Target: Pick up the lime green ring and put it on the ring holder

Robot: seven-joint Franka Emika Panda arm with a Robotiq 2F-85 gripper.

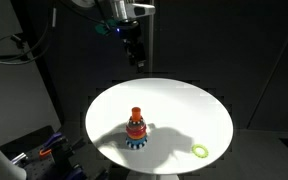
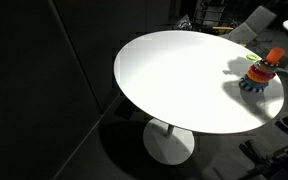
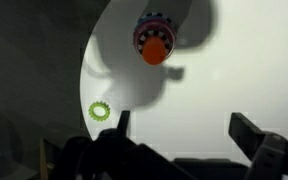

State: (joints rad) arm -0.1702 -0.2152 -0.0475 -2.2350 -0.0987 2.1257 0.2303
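Furthest left in the wrist view, the small, thin lime green ring [image 3: 101, 112] with its open centre lies flat on the round white counter [image 3: 214, 90], close to the counter's edge. In an exterior view the lime green ring [image 1: 200, 150] is well apart from everything else.

Further along is the ring holder [image 3: 154, 40], a little stacking toy with a blue scalloped base, red and orange rings and an orange top. It stands upright well off the middle of the counter.

Then comes the black two-fingered claw [image 3: 184, 132]. Its fingers are spread wide and hold nothing, and it hangs high over the counter's far side [image 1: 136, 60].

The ring looks light and stiff (probably moulded plastic), so weight should be no trouble. The likely difficulty is how low and narrow it is. Smooth plastic lying flat on a smooth counter may skid away if a finger nudges it sideways.

The safest hold is probably across the band, with one finger down through the open centre and the other outside. That hold also leaves most of the hole free for the holder's top.
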